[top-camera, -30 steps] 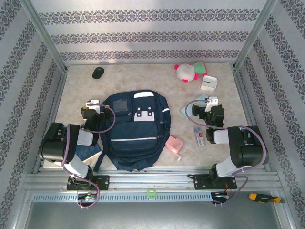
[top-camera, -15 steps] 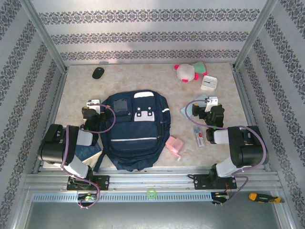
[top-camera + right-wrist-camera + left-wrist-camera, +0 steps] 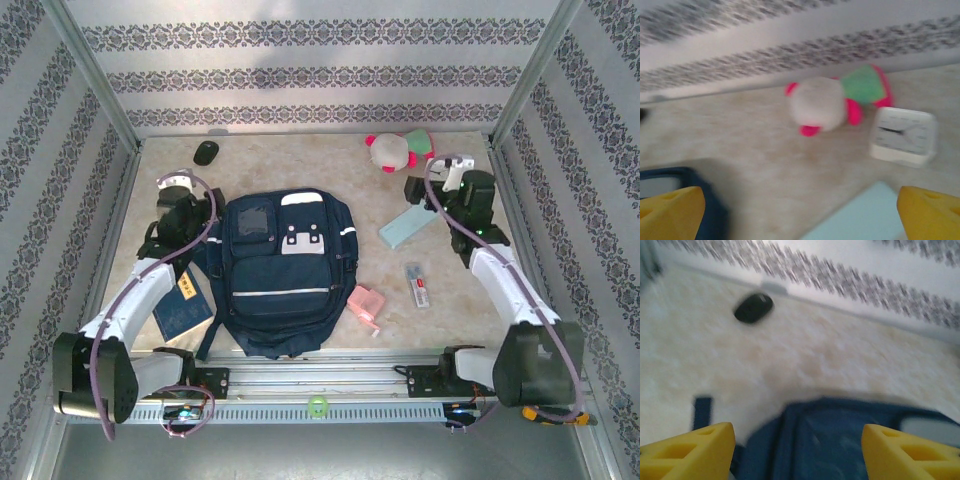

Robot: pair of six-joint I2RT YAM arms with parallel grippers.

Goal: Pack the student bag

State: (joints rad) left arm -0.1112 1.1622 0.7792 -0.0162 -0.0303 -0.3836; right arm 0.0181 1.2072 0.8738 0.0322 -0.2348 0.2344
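Observation:
The student bag [image 3: 280,270], dark navy with white patches, lies flat in the middle of the table, zipped. My left gripper [image 3: 190,205] hovers by its top left corner. In the left wrist view the yellow fingertips [image 3: 690,450] stand wide apart, and only the bag's blue fabric [image 3: 840,440] lies below them. My right gripper [image 3: 440,190] hangs at the far right, open with nothing in it, over the far end of a light-blue case [image 3: 408,226]. The right wrist view shows that case [image 3: 860,215] beneath the gap, with the bag's corner [image 3: 690,190] at the left.
A black mouse [image 3: 206,152] [image 3: 753,308] lies far left. A pink-and-white plush [image 3: 395,150] [image 3: 822,102] and a white clock [image 3: 903,135] sit far right. A dark notebook [image 3: 182,310] lies left of the bag. A pink item [image 3: 366,303] and a small tube [image 3: 418,285] lie right of it.
Both arms have stretched out from their tucked poses. The left gripper has risen by the bag's top left corner. The right one has risen at the far right, over the light-blue case.

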